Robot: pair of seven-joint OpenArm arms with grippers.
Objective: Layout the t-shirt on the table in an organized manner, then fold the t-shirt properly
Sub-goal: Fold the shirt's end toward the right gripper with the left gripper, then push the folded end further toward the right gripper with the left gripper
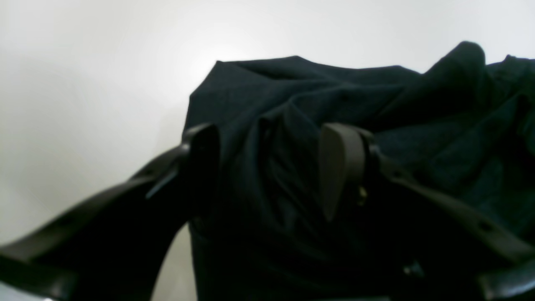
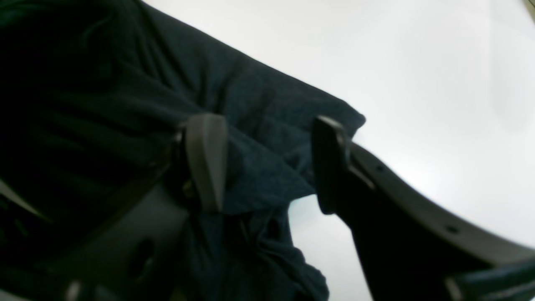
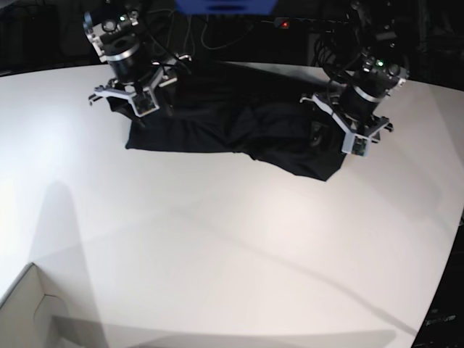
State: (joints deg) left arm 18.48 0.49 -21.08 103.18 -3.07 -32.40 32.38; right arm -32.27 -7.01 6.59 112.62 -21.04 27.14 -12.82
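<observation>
The t-shirt (image 3: 239, 130) lies bunched along the far edge of the table (image 3: 232, 246), stretched sideways between the two arms but still creased and doubled over itself. No clear outline of body or sleeves can be read.

The left gripper (image 1: 267, 167) stands over one end of the cloth. Its jaws are spread apart, with wrinkled fabric lying between them; nothing is pinched. The right gripper (image 2: 267, 163) stands over the other end, jaws likewise apart, straddling a corner of the shirt next to bare table. Neither holds the cloth.

Step in hand, as judged: laying out, not folding. The shirt is not yet flat. The next move probably calls for each gripper to close on a single layer at an edge or corner, then draw the ends apart and toward the open table. Catching several layers at once would keep the creases.

The base view shows the whole garment, its position on the table, both arms and a white box corner (image 3: 29, 312) at the near edge. The wrist views show jaw spacing and the fabric under each gripper, which the base view leaves too small to judge.
</observation>
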